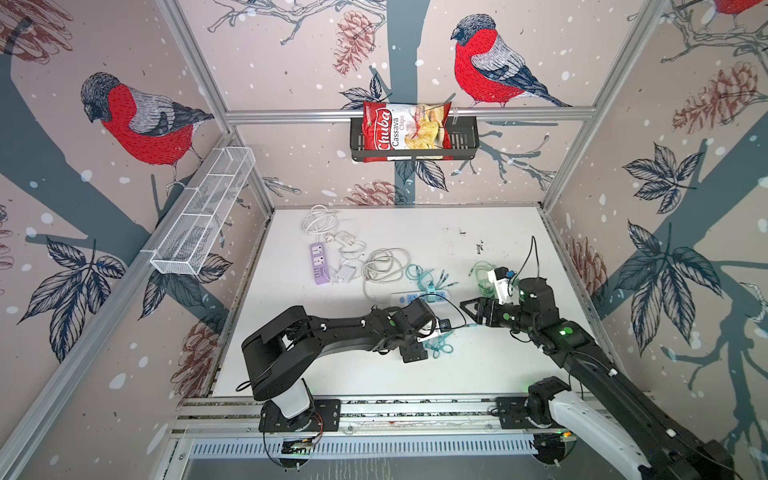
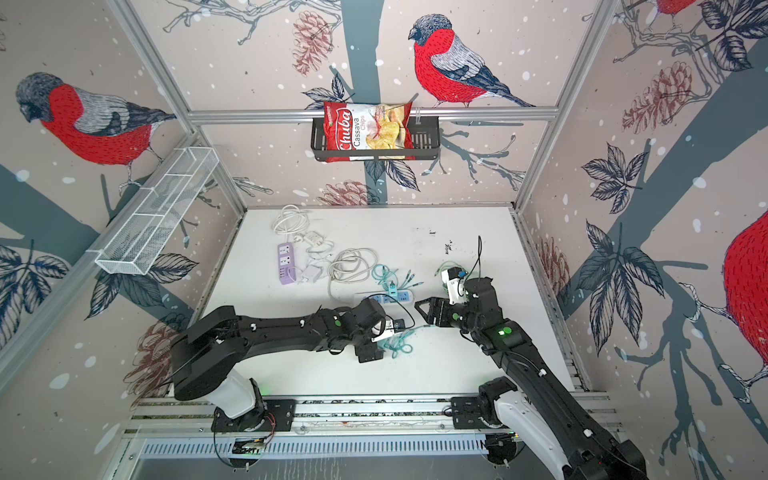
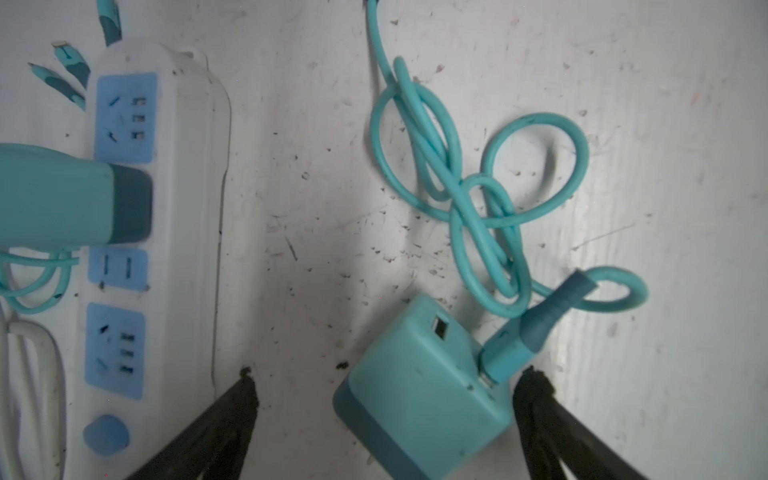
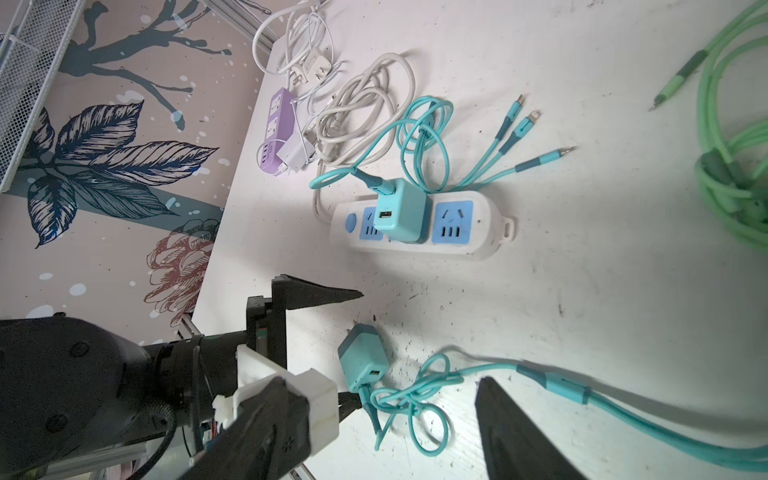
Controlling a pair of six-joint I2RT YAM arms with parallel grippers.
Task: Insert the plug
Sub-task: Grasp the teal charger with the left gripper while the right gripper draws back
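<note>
"Left wrist view: the left gripper (image 3: 386,386) has its jaws spread wide, straddling the teal USB charger (image 3: 419,395). The charger lies loose on the table (image 3: 665,124), much nearer one finger than the other, and nothing is pinched."

"And the other arm?"

"The right gripper (image 1: 473,313) is parted too. It hangs well clear of the charger's teal cable (image 3: 457,178) without clamping it (as far as the right wrist view lets me judge)."

"So which step is this?"

"The pickup, I'd say. The next move calls for closing on the charger's flat sides, turning its prongs downward and lining them up over a free socket on the white power strip (image 3: 187,208) close by. The strip's middle socket is taken by a second teal charger (image 3: 75,195), so an end socket it must be."

"Any containers?"

"Two, both on the walls. The black wall basket (image 1: 465,143) holds a Chuba cassava chips bag (image 1: 405,126). The white wire basket (image 1: 203,212) shows nothing inside."
</note>
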